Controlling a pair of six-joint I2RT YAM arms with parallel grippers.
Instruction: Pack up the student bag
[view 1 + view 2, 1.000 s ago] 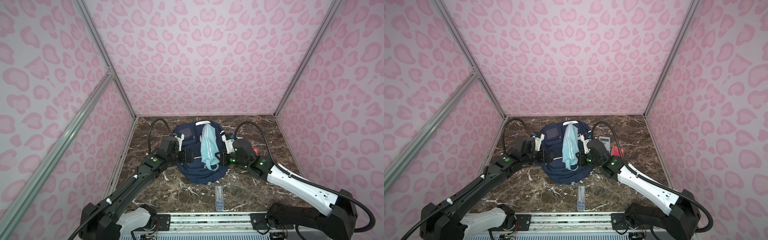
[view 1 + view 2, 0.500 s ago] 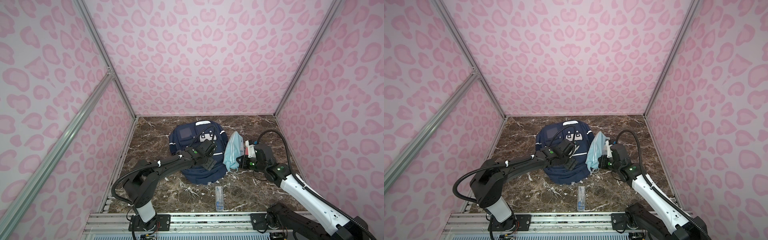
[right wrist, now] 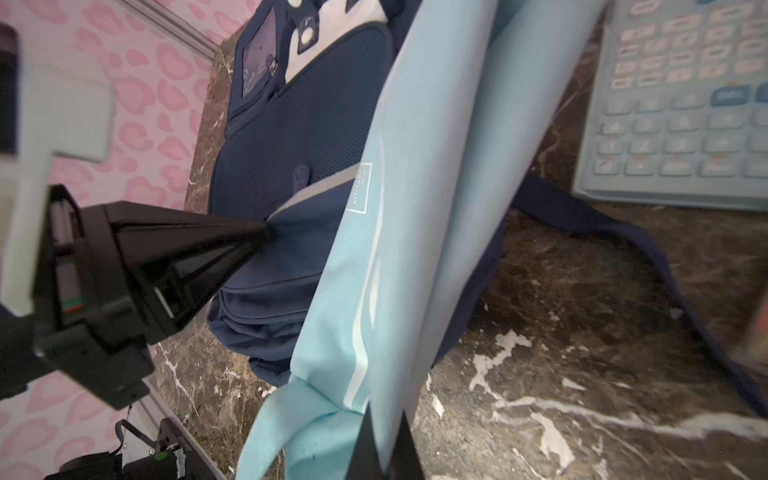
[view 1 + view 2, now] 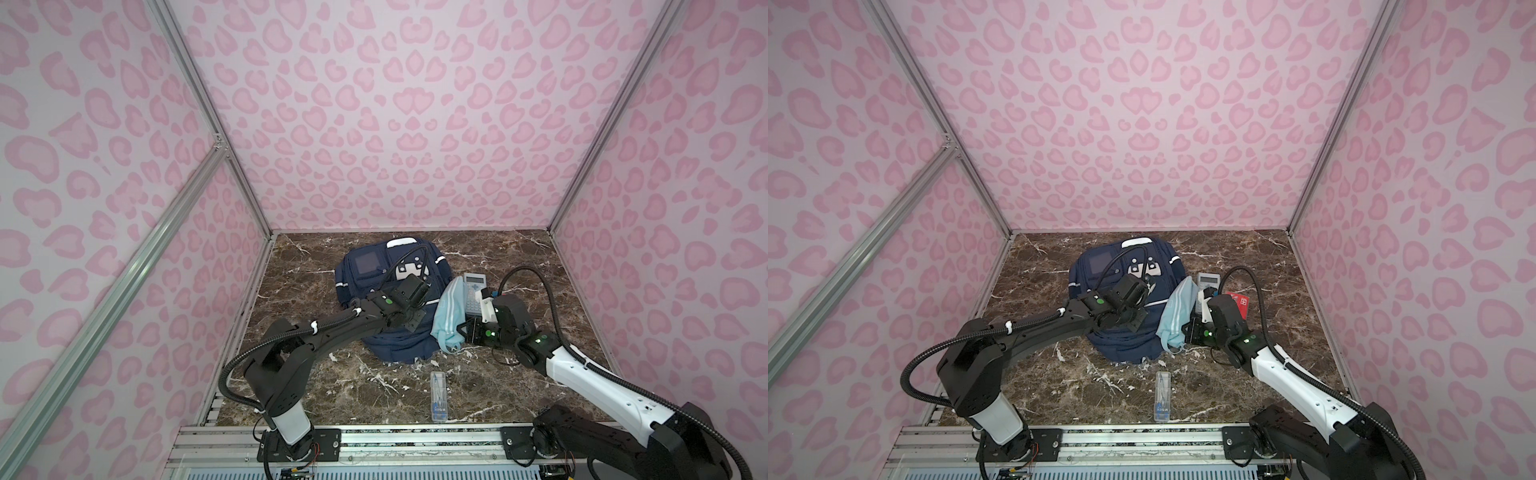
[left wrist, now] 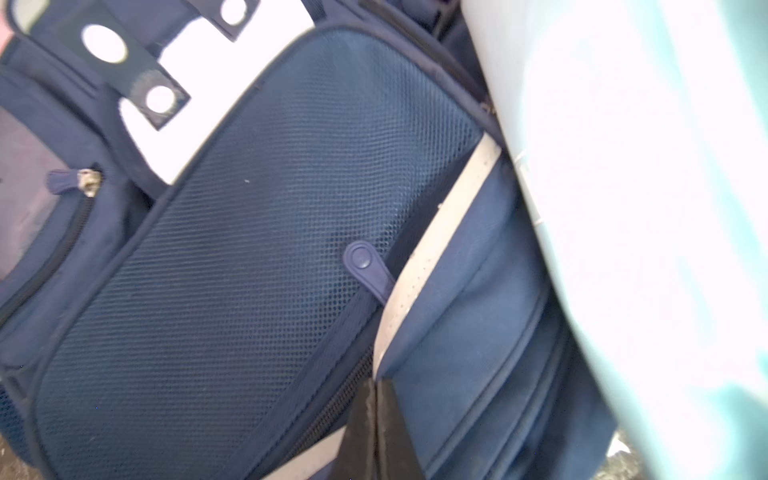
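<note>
Mid-frame in both top views, left gripper (image 3: 264, 232) pinched student bag (image 3: 299, 124) fabric, probably opening a pocket; right gripper (image 3: 384, 440) clamped the pouch (image 3: 415, 208) alongside.

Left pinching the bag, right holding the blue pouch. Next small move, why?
Probably raise the left gripper a little: it is shut on fabric of the student bag beside its pale stripe, and no opening yet shows for the light-blue pouch that the right gripper holds alongside.
</note>
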